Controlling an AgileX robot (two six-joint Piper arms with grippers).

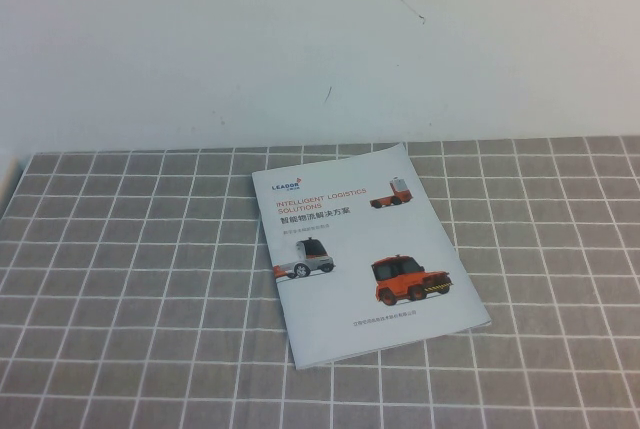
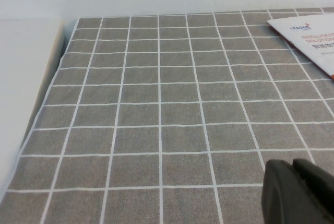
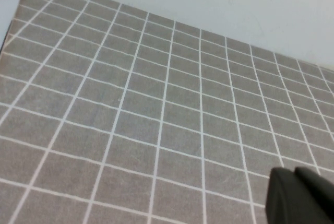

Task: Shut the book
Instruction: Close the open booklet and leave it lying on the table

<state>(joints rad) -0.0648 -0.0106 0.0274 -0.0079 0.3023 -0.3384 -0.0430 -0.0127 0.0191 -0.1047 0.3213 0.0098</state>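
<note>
A white wall (image 1: 300, 39) backs a table covered in a grey cloth (image 1: 130, 279) ruled with white grid lines. The book (image 1: 365, 249) lies near the middle of the cloth, slightly to the robot's right, flat and turned a little askew. Its front cover faces up, showing printed vehicles and a title, and no pages stand raised or spread. By that look the closing is already done, and nothing appears left except keeping the arms away. Neither arm reaches into the high view. The left gripper (image 2: 293, 165) sits over bare cloth well apart from the book, its dark fingers pressed together and holding nothing. The right gripper (image 3: 295, 172) is likewise over bare cloth, clenched on nothing.
</note>
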